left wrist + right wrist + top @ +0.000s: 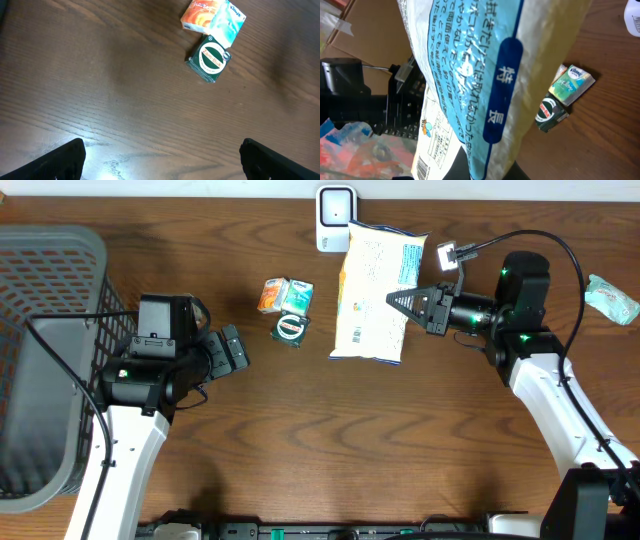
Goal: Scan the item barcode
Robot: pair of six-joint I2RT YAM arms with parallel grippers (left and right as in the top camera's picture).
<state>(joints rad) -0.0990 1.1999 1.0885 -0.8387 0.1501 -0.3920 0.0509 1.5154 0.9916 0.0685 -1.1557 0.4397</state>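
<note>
A large white, blue and yellow bag (372,295) hangs over the table just below a white scanner (335,218) at the back edge. My right gripper (400,302) is shut on the bag's right edge. In the right wrist view the bag (470,75) fills the middle of the frame, with a barcode (422,167) at its lower left corner, and my right gripper (490,172) pinches it at the bottom. My left gripper (235,350) is open over bare wood at the left, and in its own view the left gripper (161,152) holds nothing.
A green box (291,330), an orange pack (271,294) and a teal tissue pack (297,296) lie left of the bag. A grey basket (50,270) stands at the far left. A pale green packet (612,298) lies at the far right.
</note>
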